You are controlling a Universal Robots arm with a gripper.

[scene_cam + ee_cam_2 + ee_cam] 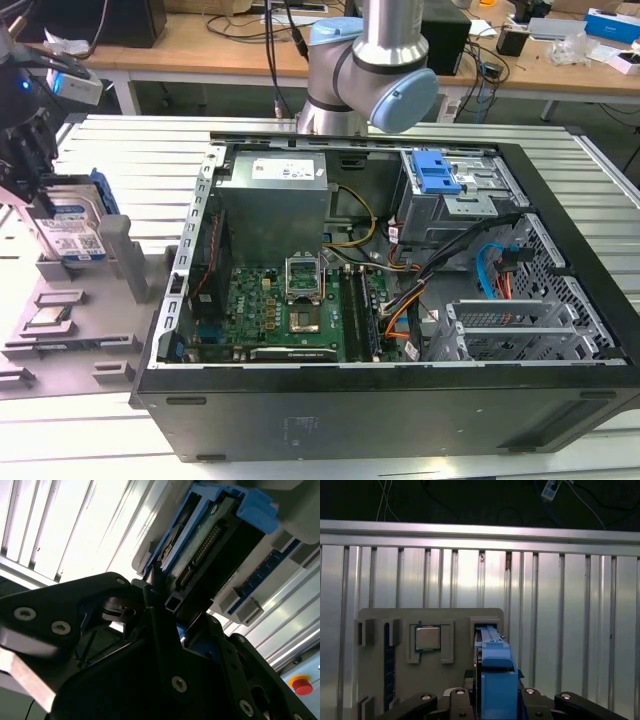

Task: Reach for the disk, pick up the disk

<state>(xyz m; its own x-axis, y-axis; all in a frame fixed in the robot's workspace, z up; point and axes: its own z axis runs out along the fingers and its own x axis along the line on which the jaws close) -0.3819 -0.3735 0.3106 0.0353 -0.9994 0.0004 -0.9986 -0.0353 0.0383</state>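
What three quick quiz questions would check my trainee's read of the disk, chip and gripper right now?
1. True or false: the disk lies flat inside the computer case.
2. The gripper is nearest to: A) the disk, B) the green board, C) the orange cables.
3. Fill in: the chip lies flat on the gray ____ beside the case.

Key
1. False: it stands on edge in the gray tray, outside the case.
2. A.
3. tray.
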